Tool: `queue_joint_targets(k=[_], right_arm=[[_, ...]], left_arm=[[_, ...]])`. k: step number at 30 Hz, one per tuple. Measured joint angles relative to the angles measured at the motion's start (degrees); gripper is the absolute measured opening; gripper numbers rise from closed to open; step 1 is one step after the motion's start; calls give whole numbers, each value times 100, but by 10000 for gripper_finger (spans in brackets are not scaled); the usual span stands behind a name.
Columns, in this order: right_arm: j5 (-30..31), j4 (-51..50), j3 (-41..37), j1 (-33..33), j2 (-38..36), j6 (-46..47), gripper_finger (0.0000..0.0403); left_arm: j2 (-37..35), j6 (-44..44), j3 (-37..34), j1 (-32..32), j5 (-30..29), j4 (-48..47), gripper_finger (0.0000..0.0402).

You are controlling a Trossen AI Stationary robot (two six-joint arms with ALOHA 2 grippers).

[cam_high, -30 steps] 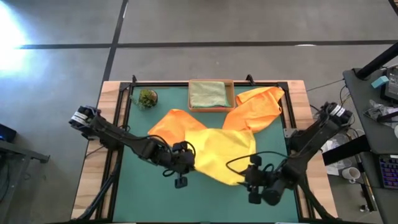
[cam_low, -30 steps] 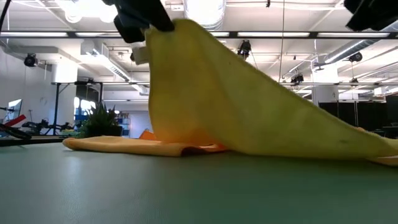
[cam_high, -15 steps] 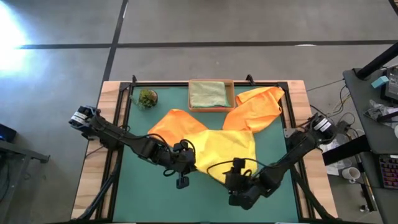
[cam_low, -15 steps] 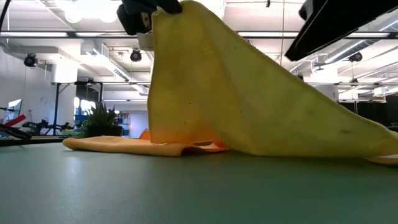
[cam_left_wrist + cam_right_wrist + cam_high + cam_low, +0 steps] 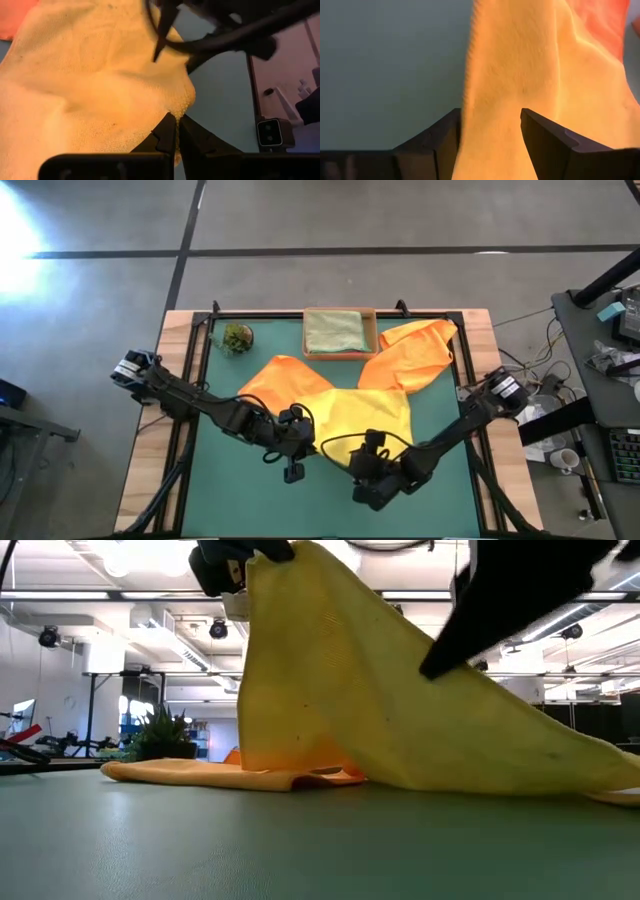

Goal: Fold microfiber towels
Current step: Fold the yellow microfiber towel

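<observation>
The left gripper [image 5: 301,442], just left of the centre of the green mat-covered surface [image 5: 230,500], had its jaws pinched shut on a corner of the soft yellow microfiber towel [image 5: 365,418], and in the low view that corner was lifted high, the cloth [image 5: 400,700] sloping from it down to the mat. The left wrist view showed the closed jaws nipping the towel's edge [image 5: 172,131]. The right gripper [image 5: 362,460] sat toward 6 o'clock from centre, at the yellow towel's near edge; its jaws stood part open, and in the right wrist view a strip of the yellow cloth [image 5: 505,100] ran between the two dark fingers [image 5: 545,145], though I cannot tell whether they touched it. Two soft orange microfiber towels lay partly under the yellow one: one [image 5: 285,378] spread toward 10 o'clock from centre, the other [image 5: 415,352] crumpled toward 2 o'clock and reaching the mat's corner. At 12 o'clock a folded pale sage green microfiber towel [image 5: 334,330] rested in the shallow tan cardboard tray [image 5: 372,332]. A small green plant-like clump [image 5: 237,337] sat near 11 o'clock, beside the tray.
</observation>
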Motion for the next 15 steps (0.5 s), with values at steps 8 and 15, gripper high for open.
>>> queue_joint_targets(k=[8,15], right_arm=[[-181,-744,-69,-18,209,801,174],[-180,-1822,32,46,167,1417,127]], left_arm=[[-213,-1,125,-2,7,-58,0],[-512,-4,223,4,24,-701,0]])
